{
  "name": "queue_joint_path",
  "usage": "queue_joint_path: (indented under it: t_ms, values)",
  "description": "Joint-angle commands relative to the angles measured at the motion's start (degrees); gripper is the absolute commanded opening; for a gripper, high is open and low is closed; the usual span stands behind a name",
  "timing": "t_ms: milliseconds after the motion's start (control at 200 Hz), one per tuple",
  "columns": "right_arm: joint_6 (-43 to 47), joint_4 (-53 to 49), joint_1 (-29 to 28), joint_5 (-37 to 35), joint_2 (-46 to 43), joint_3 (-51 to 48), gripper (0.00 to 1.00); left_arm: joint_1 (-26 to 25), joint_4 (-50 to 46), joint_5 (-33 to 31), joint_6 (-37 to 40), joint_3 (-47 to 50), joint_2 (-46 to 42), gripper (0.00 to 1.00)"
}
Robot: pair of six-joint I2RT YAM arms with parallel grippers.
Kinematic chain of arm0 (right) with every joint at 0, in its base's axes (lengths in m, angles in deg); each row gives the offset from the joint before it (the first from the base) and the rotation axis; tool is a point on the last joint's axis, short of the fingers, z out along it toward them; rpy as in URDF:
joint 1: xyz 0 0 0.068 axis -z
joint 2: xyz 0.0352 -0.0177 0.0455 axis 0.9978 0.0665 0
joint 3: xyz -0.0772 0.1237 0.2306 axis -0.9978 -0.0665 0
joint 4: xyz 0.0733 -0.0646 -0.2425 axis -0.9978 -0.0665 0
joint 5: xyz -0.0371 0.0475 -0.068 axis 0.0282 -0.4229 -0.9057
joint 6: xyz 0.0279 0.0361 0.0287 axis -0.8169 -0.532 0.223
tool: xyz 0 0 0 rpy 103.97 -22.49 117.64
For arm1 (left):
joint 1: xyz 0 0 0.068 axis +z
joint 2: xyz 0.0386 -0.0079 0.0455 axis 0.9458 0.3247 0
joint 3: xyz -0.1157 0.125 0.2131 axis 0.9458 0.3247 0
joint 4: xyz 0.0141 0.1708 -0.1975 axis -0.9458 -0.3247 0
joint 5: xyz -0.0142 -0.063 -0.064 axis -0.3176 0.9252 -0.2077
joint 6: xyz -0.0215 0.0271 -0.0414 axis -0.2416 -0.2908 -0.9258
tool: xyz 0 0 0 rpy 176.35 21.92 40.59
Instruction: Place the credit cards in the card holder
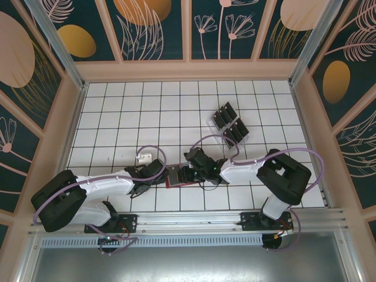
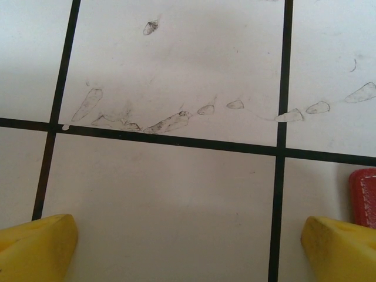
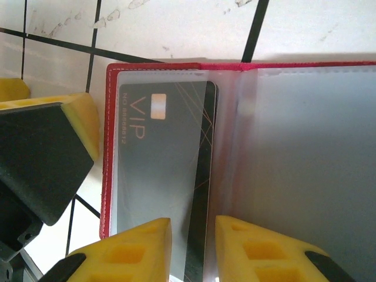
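Card (image 3: 201, 194) edge inside right tool (image 3: 192, 249), wallet (image 3: 109, 147) open

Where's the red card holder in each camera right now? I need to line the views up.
Top external: card holder at lower centre of the picture.
Left wrist: card holder as a red corner at the right edge, low down.
Right wrist: card holder open across most of the frame, red border at left and top.
Shared landmark: the black grid lines of the white table.

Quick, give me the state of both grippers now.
Left gripper: open, holding nothing.
Right gripper: closing on a black card partly inside the red wallet.
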Motion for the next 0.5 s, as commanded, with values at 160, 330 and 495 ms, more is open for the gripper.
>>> queue_joint_path:
  t_ms: [160, 330, 495]
  values:
    - [-0.4, 1.3, -1.0, 1.6, 2.4, 0.5, 0.23, 0.1, 1.6, 0.8, 0.7, 0.8, 2.1, 0.98]
    - [-0.2, 1.3, -1.2, 2.7, 3.3, 1.8, 0.21, 0.0, 2.3, 1.2, 0.7, 0.9, 2.6, 0.98]
    - [0.3, 1.0, -1.5, 4.1, 4.3, 3.0, 0.2, 0.0, 2.7, 1.3, 0.7, 1.1, 2.6, 0.99]
